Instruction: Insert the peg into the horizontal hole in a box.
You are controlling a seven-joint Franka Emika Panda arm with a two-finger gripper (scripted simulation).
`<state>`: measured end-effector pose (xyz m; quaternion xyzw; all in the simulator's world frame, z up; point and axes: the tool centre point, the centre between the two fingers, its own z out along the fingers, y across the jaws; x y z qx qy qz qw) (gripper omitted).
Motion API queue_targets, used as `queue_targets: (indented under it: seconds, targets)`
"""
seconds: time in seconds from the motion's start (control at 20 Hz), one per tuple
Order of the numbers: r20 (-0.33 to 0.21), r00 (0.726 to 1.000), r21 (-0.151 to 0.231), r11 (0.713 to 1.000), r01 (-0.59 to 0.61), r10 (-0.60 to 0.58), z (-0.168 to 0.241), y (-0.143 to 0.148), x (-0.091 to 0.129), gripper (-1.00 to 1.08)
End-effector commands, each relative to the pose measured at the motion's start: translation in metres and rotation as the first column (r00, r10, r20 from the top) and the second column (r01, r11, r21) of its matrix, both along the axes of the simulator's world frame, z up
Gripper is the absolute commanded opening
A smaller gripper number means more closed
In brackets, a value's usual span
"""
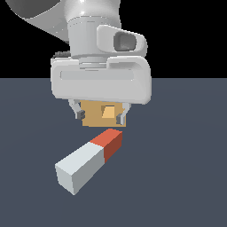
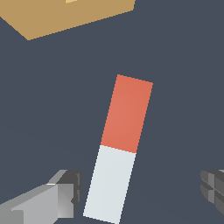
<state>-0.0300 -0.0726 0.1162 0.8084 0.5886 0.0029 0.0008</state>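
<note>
Peg (image 1: 91, 161) lay flat on the worktop (image 1: 186, 177), red end toward the box (image 1: 95, 116), apart from it. Fingers (image 2: 65, 192) spread wide, empty, above the peg's pale half. Box largely hidden behind the gripper (image 1: 100, 116), hole (image 1: 107, 111) partly showing.

The peg (image 1: 88, 162) is pale grey-white over about half of its length, with one red-orange end; its shaded side faces look darker. In the wrist view the red-orange part (image 2: 127, 113) lies toward twelve o'clock of the pale part. The box (image 1: 95, 116) is plain tan, and the hole (image 1: 107, 111) shows a lighter tan inside. The floor (image 1: 186, 168) is flat slate blue under a black background (image 1: 186, 35). The arm (image 1: 95, 26) is glossy white; the gripper's (image 1: 100, 116) fingers (image 2: 65, 192) are grey.
</note>
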Motion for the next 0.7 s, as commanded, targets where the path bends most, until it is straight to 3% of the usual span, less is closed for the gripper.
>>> queue_targets:
  seconds: [0.0, 0.35, 0.65]
  targets:
    - [-0.002, 0.997, -0.002, 0.997, 0.079, -0.079, -0.014, -0.014, -0.011, 1.00]
    - [-0.005, 0.977, -0.003, 0.977, 0.215, -0.215, -0.039, -0.035, -0.033, 1.00]
    - [-0.007, 0.972, -0.003, 0.972, 0.233, -0.233, -0.043, -0.038, -0.037, 1.00]
